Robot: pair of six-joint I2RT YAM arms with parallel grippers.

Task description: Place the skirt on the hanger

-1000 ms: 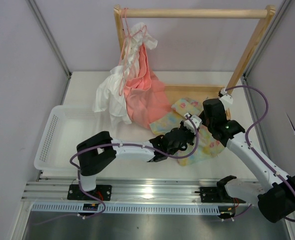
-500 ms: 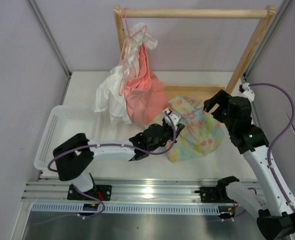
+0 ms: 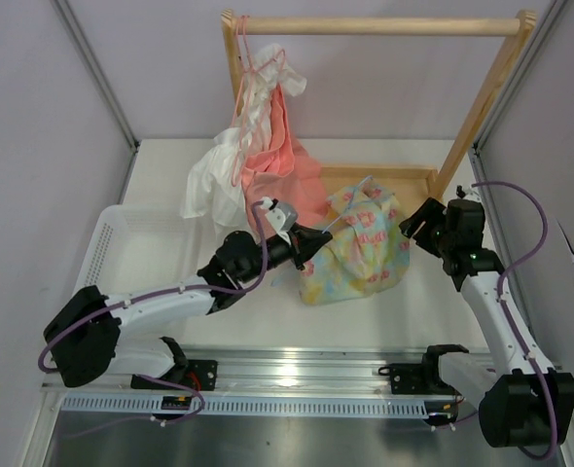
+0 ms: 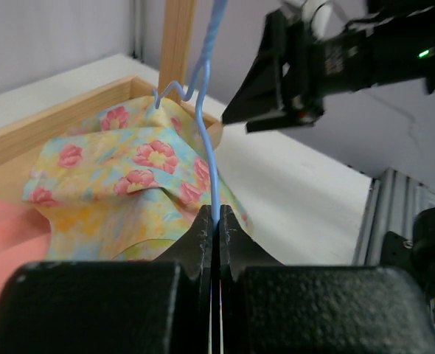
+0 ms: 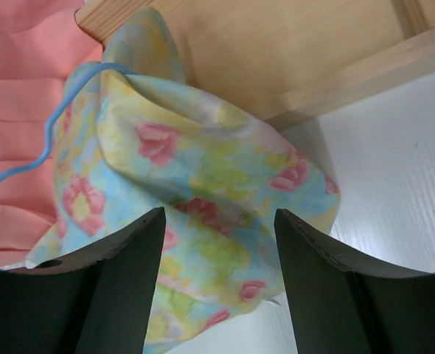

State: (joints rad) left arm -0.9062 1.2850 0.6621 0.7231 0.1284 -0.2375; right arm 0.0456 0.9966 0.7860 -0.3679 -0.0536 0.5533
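Note:
The skirt (image 3: 357, 255), pale yellow and blue with pink flowers, hangs bunched in front of the wooden rack's base. It is draped over the thin light-blue hanger (image 3: 348, 211). My left gripper (image 3: 306, 243) is shut on the hanger's wire (image 4: 206, 110), just left of the skirt (image 4: 122, 177), with the wire rising from between its fingertips (image 4: 216, 214). My right gripper (image 3: 418, 226) stands open to the right of the skirt, apart from it. In its wrist view the skirt (image 5: 217, 169) lies beyond the open jaws (image 5: 217, 217), and the blue wire (image 5: 55, 125) enters the cloth's top.
A wooden rack (image 3: 482, 92) stands at the back. A salmon-pink garment (image 3: 287, 185) and a white garment (image 3: 214, 180) hang from a pink hanger (image 3: 258, 68) at its left end. A white basket (image 3: 122, 263) sits at the left.
My right gripper has opened, let go of the skirt and drawn back to the right. My left gripper has moved left and up with the hanger, and the skirt now hangs bunched from it.

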